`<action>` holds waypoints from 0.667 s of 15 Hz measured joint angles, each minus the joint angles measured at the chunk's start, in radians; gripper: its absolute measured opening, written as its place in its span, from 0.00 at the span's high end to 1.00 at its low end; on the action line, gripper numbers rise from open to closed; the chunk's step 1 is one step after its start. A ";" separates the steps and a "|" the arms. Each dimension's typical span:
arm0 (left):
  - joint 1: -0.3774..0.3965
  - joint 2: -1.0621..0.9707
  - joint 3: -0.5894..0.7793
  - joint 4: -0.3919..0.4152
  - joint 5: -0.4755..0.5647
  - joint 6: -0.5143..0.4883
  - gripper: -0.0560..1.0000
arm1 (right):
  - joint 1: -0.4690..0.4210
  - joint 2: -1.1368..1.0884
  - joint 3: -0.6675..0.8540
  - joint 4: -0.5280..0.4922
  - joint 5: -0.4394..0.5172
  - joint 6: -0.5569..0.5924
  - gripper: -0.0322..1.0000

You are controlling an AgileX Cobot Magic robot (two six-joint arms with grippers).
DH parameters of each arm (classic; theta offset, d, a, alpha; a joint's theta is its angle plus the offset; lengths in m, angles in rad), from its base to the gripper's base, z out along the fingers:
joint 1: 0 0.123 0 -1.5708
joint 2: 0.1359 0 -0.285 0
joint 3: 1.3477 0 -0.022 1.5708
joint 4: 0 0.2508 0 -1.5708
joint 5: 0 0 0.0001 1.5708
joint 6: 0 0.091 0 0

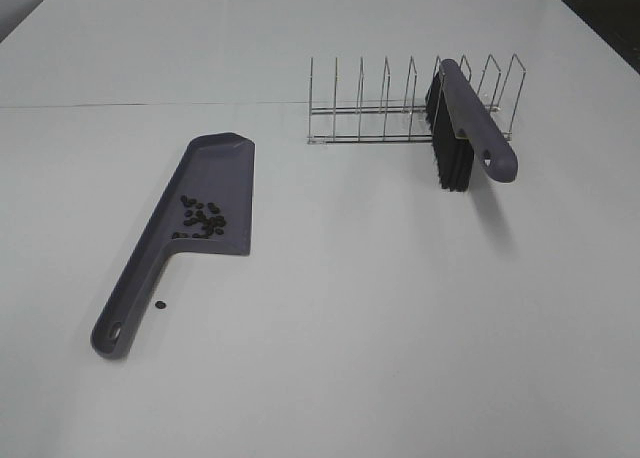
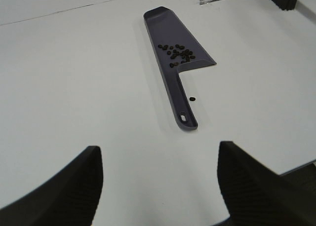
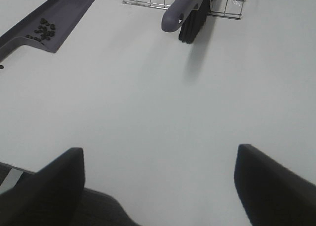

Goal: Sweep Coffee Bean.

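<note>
Nearly all the coffee beans [image 1: 201, 217] lie heaped in the pan of the purple-grey dustpan [image 1: 215, 178] at centre-left of the high view, and the brush [image 1: 462, 128] leans in the wire rack [image 1: 385, 108] at upper right, so the sweeping looks almost done. One stray bean [image 1: 159, 304] rests on the tabletop [image 1: 400, 328] just beside the dustpan's handle, and it seems the only work left. The left gripper [image 2: 160, 179] and right gripper [image 3: 158, 181] both hold their jaws wide apart, gripping nothing. The lower right of the frame is bare; the tabletop's far edge runs along the top.
</note>
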 joint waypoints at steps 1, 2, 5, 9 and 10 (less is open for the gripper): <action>0.000 0.000 0.000 0.000 0.000 0.000 0.35 | 0.000 0.000 0.000 0.000 0.000 0.000 0.26; 0.000 0.000 0.000 0.000 0.000 0.000 0.35 | 0.000 0.000 0.000 0.000 0.000 0.000 0.26; 0.049 0.000 0.000 -0.001 0.000 0.002 0.35 | -0.088 0.000 0.000 0.000 0.000 0.000 0.26; 0.239 -0.029 0.000 -0.001 -0.001 0.003 0.35 | -0.242 -0.021 0.003 0.000 0.001 0.000 0.26; 0.273 -0.057 0.000 -0.001 -0.002 0.003 0.35 | -0.253 -0.044 0.003 0.000 0.001 0.000 0.26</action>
